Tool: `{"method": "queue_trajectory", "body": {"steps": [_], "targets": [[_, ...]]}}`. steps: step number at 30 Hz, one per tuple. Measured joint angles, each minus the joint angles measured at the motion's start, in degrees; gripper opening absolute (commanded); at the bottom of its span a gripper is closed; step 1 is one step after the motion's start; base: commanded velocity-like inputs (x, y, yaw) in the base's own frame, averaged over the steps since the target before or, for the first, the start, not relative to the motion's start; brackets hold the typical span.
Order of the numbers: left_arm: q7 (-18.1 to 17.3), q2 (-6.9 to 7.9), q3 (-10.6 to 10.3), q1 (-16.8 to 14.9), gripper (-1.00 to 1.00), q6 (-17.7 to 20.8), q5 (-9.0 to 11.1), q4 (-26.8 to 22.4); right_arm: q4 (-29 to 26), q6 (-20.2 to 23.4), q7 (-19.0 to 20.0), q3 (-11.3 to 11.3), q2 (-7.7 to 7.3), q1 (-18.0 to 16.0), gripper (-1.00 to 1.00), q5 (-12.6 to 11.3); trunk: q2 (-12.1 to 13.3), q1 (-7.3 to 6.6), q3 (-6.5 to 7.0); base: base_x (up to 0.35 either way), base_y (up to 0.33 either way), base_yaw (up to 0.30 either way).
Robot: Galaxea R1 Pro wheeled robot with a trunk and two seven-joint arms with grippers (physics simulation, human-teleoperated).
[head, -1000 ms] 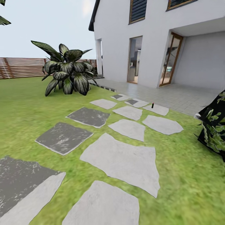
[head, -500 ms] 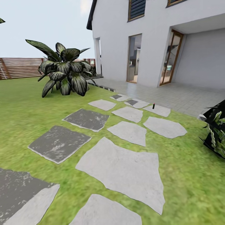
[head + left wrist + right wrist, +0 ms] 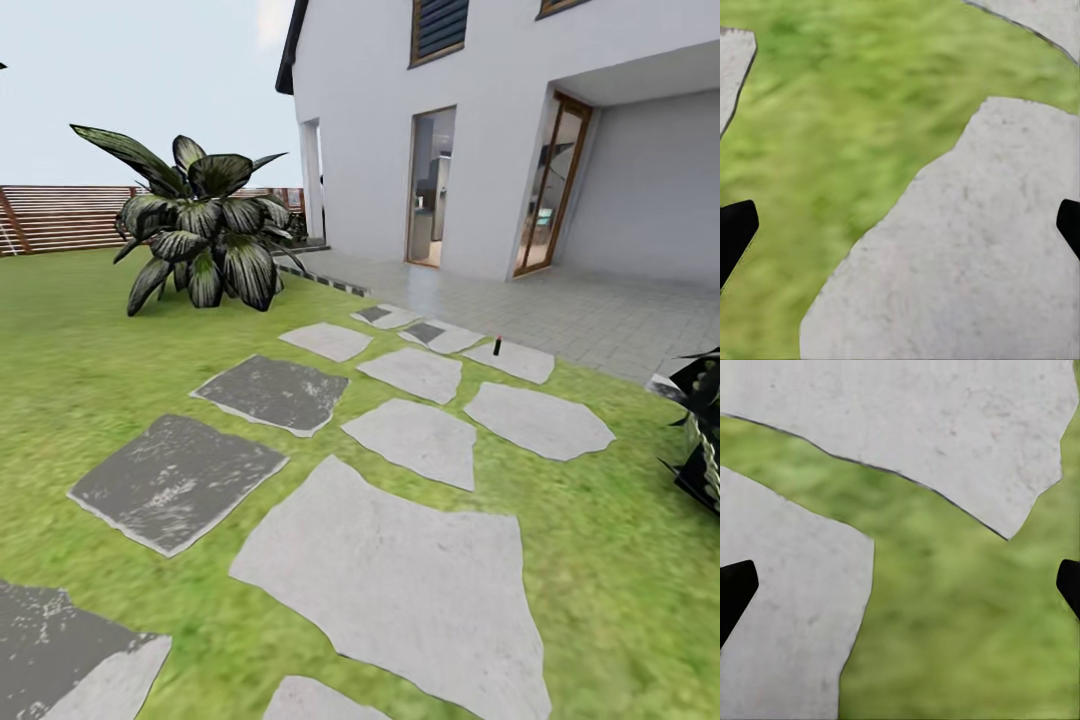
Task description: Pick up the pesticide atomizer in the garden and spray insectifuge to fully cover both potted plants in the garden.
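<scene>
Far along the stepping-stone path (image 3: 385,585), on the pale slab (image 3: 515,360) nearest the tiled terrace (image 3: 590,315), the pesticide atomizer (image 3: 497,346) stands upright: a slim dark bottle with a red top, very small in the head view. It rests near that slab's left end, just short of the strip of grass bordering the terrace. The path runs from the near foreground up toward it, light grey slabs on the right and darker mottled ones (image 3: 175,480) on the left, all set in the green lawn (image 3: 80,370).

A large plant with broad dark striped leaves (image 3: 195,235) grows on the lawn at the left, well apart from the atomizer, with a wooden slat fence (image 3: 60,215) behind it. At the right edge, part of a dark leafy plant (image 3: 702,430) juts into the head view; too little of it shows to tell what kind. A white house (image 3: 500,130) with wood-framed glass doors (image 3: 545,190) rises behind the terrace.

Seen from the left wrist, the left gripper (image 3: 900,225) has its dark fingertips (image 3: 735,229) spread wide with nothing between them, above a pale slab and grass. The right gripper (image 3: 900,585) is likewise spread wide and empty, its fingertips (image 3: 735,589) over two pale slabs divided by grass.
</scene>
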Motion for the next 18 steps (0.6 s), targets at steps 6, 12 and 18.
{"method": "queue_trajectory", "body": {"steps": [6, 12, 18], "targets": [[0.00, 0.06, 0.03, 0.00, 1.00, 0.00, 0.03, 0.02, -0.04, 0.00, 0.01, 0.04, 0.00, 0.00, 1.00, 0.00, 0.00, 0.00, 0.00, 0.339, 0.000, 0.000], [0.00, 0.07, 0.03, 0.00, 1.00, -0.01, 0.03, -0.01, -0.01, 0.00, 0.01, 0.04, 0.00, 0.00, 1.00, 0.00, 0.00, 0.00, 0.00, 0.339, 0.000, -0.018], [0.00, 0.07, 0.02, -0.02, 1.00, -0.02, 0.03, -0.01, -0.02, 0.01, 0.01, 0.03, 0.00, 0.01, 1.00, 0.00, 0.00, 0.00, 0.00, 0.339, 0.000, -0.229]]}}
